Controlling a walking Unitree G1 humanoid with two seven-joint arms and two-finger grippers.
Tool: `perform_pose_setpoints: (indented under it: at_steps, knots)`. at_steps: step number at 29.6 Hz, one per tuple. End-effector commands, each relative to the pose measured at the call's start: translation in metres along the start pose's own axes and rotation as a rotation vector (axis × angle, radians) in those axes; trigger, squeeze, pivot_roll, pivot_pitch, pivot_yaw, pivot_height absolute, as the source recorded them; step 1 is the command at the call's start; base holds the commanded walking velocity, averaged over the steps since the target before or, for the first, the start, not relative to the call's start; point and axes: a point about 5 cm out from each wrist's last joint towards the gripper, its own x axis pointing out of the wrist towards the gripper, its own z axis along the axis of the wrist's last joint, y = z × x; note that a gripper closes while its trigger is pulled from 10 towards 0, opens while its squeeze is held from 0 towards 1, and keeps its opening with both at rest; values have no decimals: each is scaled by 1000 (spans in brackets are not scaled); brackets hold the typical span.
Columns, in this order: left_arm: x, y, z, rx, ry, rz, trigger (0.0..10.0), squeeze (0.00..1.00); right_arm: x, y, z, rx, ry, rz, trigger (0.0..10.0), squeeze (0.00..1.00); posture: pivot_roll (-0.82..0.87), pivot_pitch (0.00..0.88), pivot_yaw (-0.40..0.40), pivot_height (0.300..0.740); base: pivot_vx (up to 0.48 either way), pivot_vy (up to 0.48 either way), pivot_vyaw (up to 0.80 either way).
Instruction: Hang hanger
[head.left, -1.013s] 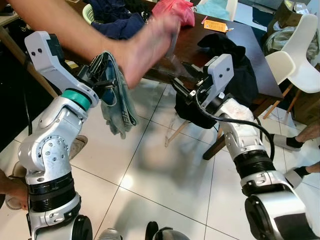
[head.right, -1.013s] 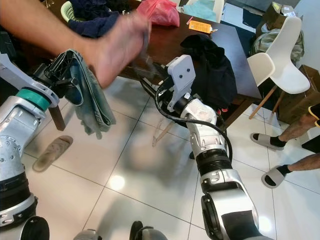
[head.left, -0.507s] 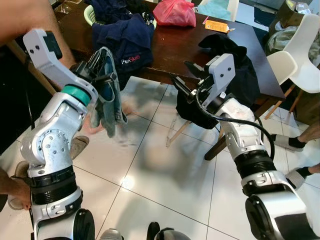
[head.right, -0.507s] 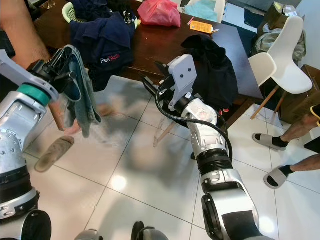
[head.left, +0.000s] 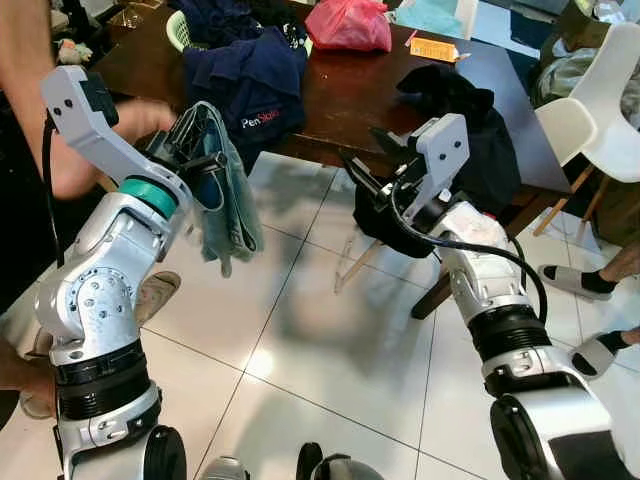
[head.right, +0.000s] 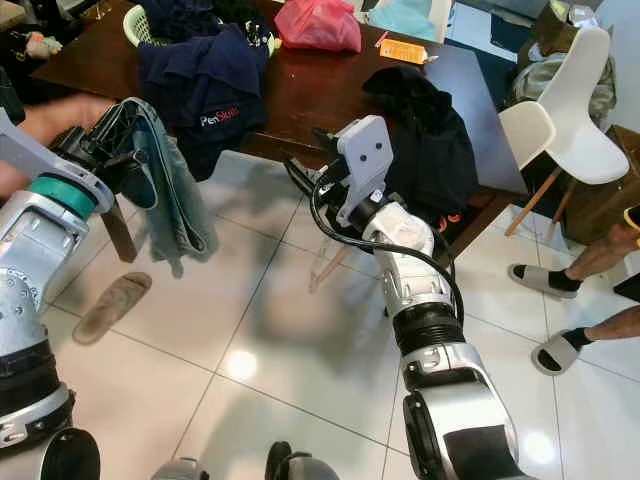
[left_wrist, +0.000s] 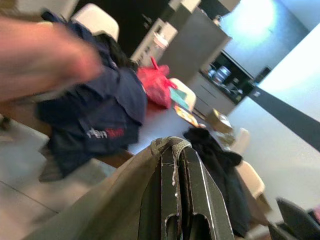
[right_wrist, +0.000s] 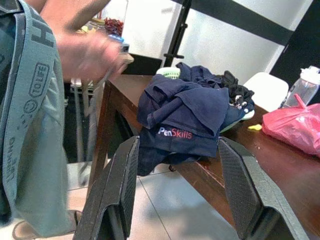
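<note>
A grey-green garment (head.left: 228, 205) with a printed waistband hangs from my left gripper (head.left: 197, 152), which is raised at the left and shut on its top fold; the closed fingers (left_wrist: 175, 200) pinch the cloth. A person's blurred hand (head.left: 112, 140) is just left of that gripper, near the table corner, and the right wrist view shows the hand (right_wrist: 87, 52) next to the garment (right_wrist: 30, 125). My right gripper (head.left: 368, 155) is held up at the centre, open and holding nothing, pointing toward the garment. I cannot make out a hanger clearly.
A dark wooden table (head.left: 350, 95) stands ahead with a navy shirt (head.left: 250, 85), a pink bag (head.left: 350, 25), a black garment (head.left: 465, 115) and a green basket (head.left: 178, 25). White chairs (head.left: 600, 110) stand at the right. A slipper (head.left: 155, 292) lies on the tiled floor; a person's feet (head.left: 595, 275) are at the right.
The person's arm that reached across in front of both grippers has pulled back to the left. The garment stays in my left gripper; my right gripper has hardly moved.
</note>
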Motion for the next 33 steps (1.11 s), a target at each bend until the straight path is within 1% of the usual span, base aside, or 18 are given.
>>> perform_pose_setpoints:
  at_steps: [1, 9, 11, 14, 15, 16, 17, 18, 19, 20, 22, 23, 24, 26, 27, 28, 31, 33]
  knots:
    - [0, -15, 10, 50, -40, -32, 10000, 0, -5, 0, -6, 12, 25, 3, 10000, 0, 285, 71, -80, 740, 0, 0, 0]
    - [-7, -34, 15, 51, -57, -93, 10000, 0, -4, 3, -8, 15, 44, 34, 10000, 0, 295, 98, -98, 740, 0, 0, 0]
    - [-8, -34, 16, 45, -53, -113, 10000, 0, -2, 6, -10, 8, 68, 58, 10000, 0, 290, 94, -99, 740, 0, 0, 0]
    - [-10, -25, 16, 61, -37, -118, 10000, 0, 1, 6, -18, -27, 148, 68, 10000, 0, 283, 90, -99, 740, 0, 0, 0]
    - [-10, -20, 13, 64, -26, -108, 10000, 0, 4, -8, -22, -8, 212, -15, 10000, 0, 269, 77, -98, 740, 0, 0, 0]
    - [-10, -20, 13, 64, -26, -108, 10000, 0, 4, -8, -22, -8, 212, -15, 10000, 0, 269, 77, -98, 740, 0, 0, 0]
    - [-10, -18, 10, 66, -18, -100, 10000, 0, 6, -18, -24, 10, 253, -79, 10000, 0, 270, 75, -97, 740, 0, 0, 0]
    - [-10, -18, 10, 66, -18, -100, 10000, 0, 6, -18, -24, 10, 253, -79, 10000, 0, 270, 75, -97, 740, 0, 0, 0]
    - [-9, -17, 7, 62, -10, -97, 10000, 0, 6, -36, -23, 50, 294, -185, 10000, 0, 267, 82, -102, 740, 0, 0, 0]
    - [-9, -17, 7, 62, -10, -97, 10000, 0, 6, -36, -23, 50, 294, -185, 10000, 0, 267, 82, -102, 740, 0, 0, 0]
    - [-8, -17, 1, 51, 10, -94, 10000, 0, -2, -71, -15, 75, 335, -394, 10000, 0, 241, 76, -85, 740, 0, 0, 0]
    - [-8, -17, 1, 51, 10, -94, 10000, 0, -2, -71, -15, 75, 335, -394, 10000, 0, 241, 76, -85, 740, 0, 0, 0]
    - [-8, -17, -3, 45, 27, -99, 10000, 0, -9, -86, -10, 103, 322, -471, 10000, 0, 221, 76, -62, 740, 0, 0, 0]
    - [-8, -17, -3, 45, 27, -99, 10000, 0, -9, -86, -10, 103, 322, -471, 10000, 0, 221, 76, -62, 740, 0, 0, 0]
    - [-8, -17, -5, 41, 40, -103, 10000, 0, -14, -94, -7, 119, 308, -508, 10000, 0, 221, 76, -62, 740, 0, 0, 0]
    - [-5, -17, -6, 37, 61, -117, 10000, 0, -22, -96, -6, 126, 270, -477, 10000, 0, 185, 80, -7, 740, 0, 0, 0]
    - [1, -17, -2, 38, 98, -154, 10000, 0, -40, -89, -12, 126, 230, -387, 10000, 0, 164, 86, 34, 740, 0, 0, 0]
    - [2, -17, -1, 39, 105, -162, 10000, 0, -44, -88, -15, 128, 235, -380, 10000, 0, 164, 86, 34, 740, 0, 0, 0]
